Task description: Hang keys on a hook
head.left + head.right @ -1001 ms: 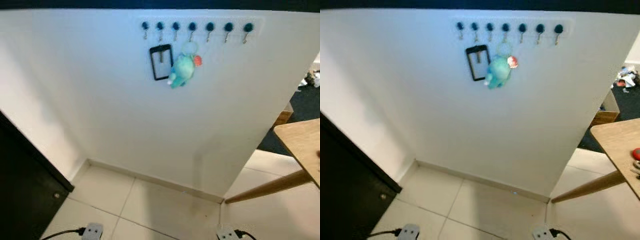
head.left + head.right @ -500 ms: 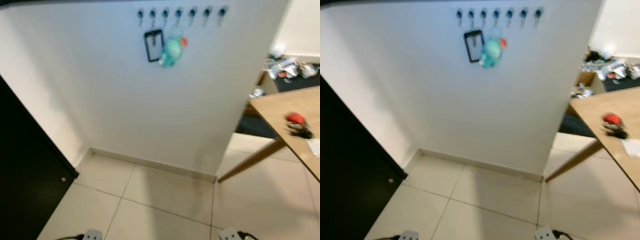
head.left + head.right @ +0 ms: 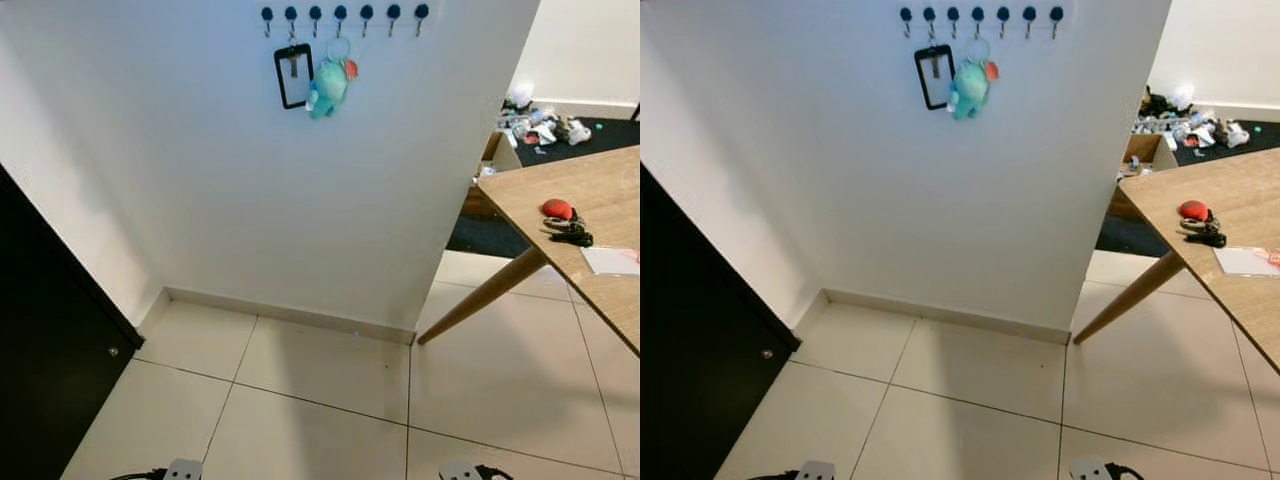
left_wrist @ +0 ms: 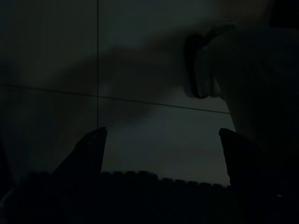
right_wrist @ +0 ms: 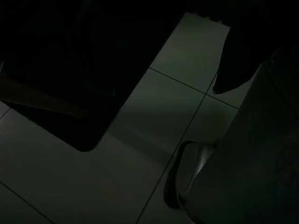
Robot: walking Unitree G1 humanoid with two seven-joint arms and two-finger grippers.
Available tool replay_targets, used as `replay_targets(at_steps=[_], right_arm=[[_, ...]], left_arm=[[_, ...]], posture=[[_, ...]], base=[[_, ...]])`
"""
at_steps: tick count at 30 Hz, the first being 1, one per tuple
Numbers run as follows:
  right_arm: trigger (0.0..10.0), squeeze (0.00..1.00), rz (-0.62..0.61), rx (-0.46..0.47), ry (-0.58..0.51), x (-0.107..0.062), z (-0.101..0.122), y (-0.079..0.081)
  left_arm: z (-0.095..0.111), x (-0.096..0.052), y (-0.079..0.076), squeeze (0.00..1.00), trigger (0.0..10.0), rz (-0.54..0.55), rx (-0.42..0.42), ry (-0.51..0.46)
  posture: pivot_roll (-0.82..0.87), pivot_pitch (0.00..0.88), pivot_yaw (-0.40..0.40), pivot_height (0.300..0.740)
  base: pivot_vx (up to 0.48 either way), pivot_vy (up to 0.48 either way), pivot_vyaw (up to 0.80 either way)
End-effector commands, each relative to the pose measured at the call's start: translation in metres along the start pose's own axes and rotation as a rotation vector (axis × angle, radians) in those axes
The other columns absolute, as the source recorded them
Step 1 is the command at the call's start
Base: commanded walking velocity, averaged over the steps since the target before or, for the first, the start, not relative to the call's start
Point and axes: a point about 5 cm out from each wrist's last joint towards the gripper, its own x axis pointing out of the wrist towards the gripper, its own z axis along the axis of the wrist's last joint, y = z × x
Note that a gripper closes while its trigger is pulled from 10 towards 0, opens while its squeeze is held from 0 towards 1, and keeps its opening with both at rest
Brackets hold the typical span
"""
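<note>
Since a second ago, the view has been swung rightward, and the black keys with a red fob (image 3: 566,224) are revealed on the light wooden table (image 3: 600,190). Fetching is judged pending. The left gripper (image 4: 161,140) hangs spread; the right gripper's state cannot be told.

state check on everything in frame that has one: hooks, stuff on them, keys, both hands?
hook rail: on the wall, seven hooks, two taken, five free
black card holder: hanging from the second hook from the left
teal plush keychain: hanging from the fourth hook
keys: lying on the wooden table, beside a red tag, not yet picked up
left hand: open, moving, hanging over the floor tiles
right hand: too dark to tell
</note>
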Motion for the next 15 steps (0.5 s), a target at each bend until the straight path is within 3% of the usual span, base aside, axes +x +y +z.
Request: replay_targets(at_steps=[1,15], right_arm=[[10.0,0.0,0.031,0.007,-0.015,0.0013,0.0045,0.0096],[10.0,0.0,0.023,0.017,-0.015,0.0014,0.0056,0.0086]], left_arm=[[-0.0056,-0.0005,0.0018,0.0,10.0,0.013,-0.003,0.008],[0.0033,-0.001,0.0052,0.0,10.0,0.041,-0.013,-0.052]], posture=[[-0.08,0.027,0.081,0.74],[-0.09,0.031,0.087,0.74]], base=[[0.0,0.0,-0.8],[0.0,0.0,-0.8]])
